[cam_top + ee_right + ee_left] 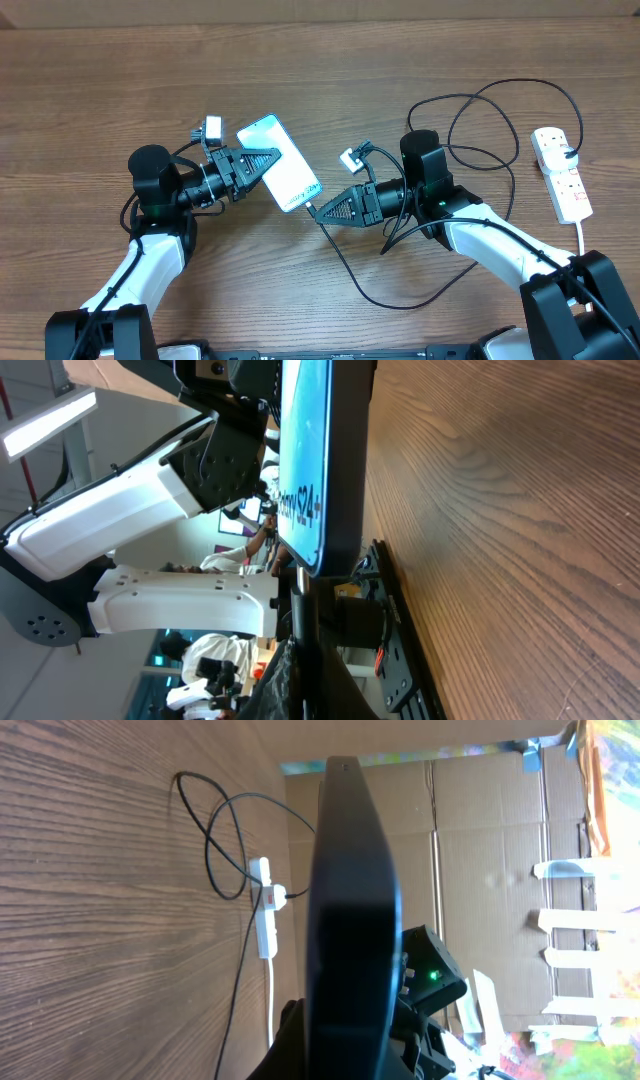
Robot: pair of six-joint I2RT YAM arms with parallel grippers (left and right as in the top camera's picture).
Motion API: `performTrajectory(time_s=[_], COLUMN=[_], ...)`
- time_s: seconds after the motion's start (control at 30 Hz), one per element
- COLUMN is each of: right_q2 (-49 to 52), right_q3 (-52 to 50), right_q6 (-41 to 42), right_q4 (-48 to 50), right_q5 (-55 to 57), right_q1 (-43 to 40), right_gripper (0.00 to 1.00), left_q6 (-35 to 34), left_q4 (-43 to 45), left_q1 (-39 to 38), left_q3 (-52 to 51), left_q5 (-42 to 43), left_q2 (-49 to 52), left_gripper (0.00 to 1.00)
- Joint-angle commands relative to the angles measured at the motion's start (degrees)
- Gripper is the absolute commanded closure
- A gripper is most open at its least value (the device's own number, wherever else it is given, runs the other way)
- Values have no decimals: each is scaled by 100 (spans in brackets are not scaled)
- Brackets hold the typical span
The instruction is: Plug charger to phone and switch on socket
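Note:
The phone (283, 165) is lifted off the table, its light-blue screen lit, with my left gripper (262, 165) shut on its side. In the left wrist view the phone (350, 890) shows edge-on and dark between the fingers of the left gripper (340, 1055). My right gripper (320, 208) is shut on the charger's connector tip (311, 208), which meets the phone's lower short end. In the right wrist view the phone (310, 460) stands just above the right gripper (305, 680), and the connector (299, 610) reaches its bottom edge. The black charger cable (480, 150) loops to the white socket (562, 175) at the far right.
The black plug (570, 153) sits in the socket, whose thick white cord (585, 238) runs toward the front edge. Loose cable loops (400, 290) lie under and in front of the right arm. Cardboard walls (480, 840) stand beyond the table.

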Motion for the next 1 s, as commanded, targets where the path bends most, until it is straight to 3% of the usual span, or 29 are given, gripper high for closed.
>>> performTrajectory(time_s=[0.0,0.97], right_q2=[-101,-101], right_q3=[15,15], right_q6=[92,225], right_q4=[17,26], right_q5=[-7,-13], right_q1=[2,2], right_gripper=[96,96], left_q6=[-83,-98], left_q4=[85,81], left_q1=[9,-79], left_q3=[81,81], left_q5=[111,-24], left_q2=[-57,-57], left_gripper=[95,96])
